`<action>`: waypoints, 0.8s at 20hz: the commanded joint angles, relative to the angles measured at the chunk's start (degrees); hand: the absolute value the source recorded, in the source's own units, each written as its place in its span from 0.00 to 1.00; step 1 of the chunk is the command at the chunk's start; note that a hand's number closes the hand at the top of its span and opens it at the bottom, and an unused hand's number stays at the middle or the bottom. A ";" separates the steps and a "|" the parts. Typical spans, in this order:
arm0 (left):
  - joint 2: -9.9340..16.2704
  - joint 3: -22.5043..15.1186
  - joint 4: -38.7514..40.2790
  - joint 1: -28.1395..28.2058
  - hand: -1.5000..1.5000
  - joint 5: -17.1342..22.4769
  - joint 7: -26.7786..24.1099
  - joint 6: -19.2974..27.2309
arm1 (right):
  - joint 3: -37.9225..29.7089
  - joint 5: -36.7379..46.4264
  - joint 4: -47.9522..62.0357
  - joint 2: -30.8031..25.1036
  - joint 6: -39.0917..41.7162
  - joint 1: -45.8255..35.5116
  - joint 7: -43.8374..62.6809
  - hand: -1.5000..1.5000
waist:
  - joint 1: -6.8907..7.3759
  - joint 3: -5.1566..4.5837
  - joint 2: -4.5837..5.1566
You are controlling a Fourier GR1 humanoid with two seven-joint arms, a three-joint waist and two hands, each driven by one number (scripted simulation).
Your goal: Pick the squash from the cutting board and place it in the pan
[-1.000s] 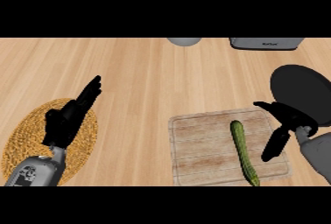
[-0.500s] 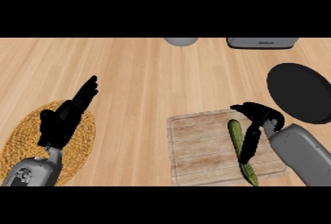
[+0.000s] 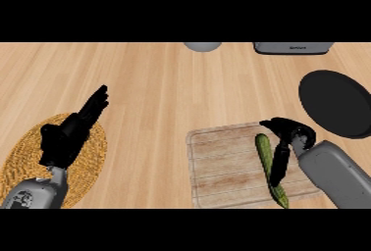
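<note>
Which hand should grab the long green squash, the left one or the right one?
The right hand. It is already over the squash on the cutting board, and the pan is on that side too. The left hand rests far off, over the woven mat.

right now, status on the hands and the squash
Right robot hand curled over the squash, not lifted. Squash lies on the cutting board. Left robot hand open, resting over woven mat. Pan to the right, nothing between.
</note>
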 commanded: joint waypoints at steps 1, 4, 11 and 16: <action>-2.92 -1.91 -0.60 1.68 0.50 -3.32 -0.99 2.32 | 1.67 3.30 2.89 3.79 1.87 -1.07 5.60 0.00 | 0.20 0.02 0.06; -0.63 1.41 0.97 2.54 0.50 -1.01 -2.78 -1.76 | 0.85 5.20 -0.08 3.03 0.77 3.62 4.86 0.00 | -0.16 0.01 0.01; -1.86 2.99 -0.13 2.04 0.50 -2.00 -1.35 -2.63 | -0.63 12.01 0.74 5.19 -0.15 7.18 1.16 0.00 | -0.15 0.02 0.03; -3.38 1.43 -0.13 1.98 0.50 -4.22 -1.53 -2.72 | -0.31 13.23 4.10 5.58 3.97 7.22 -7.02 1.00 | 0.06 0.04 0.09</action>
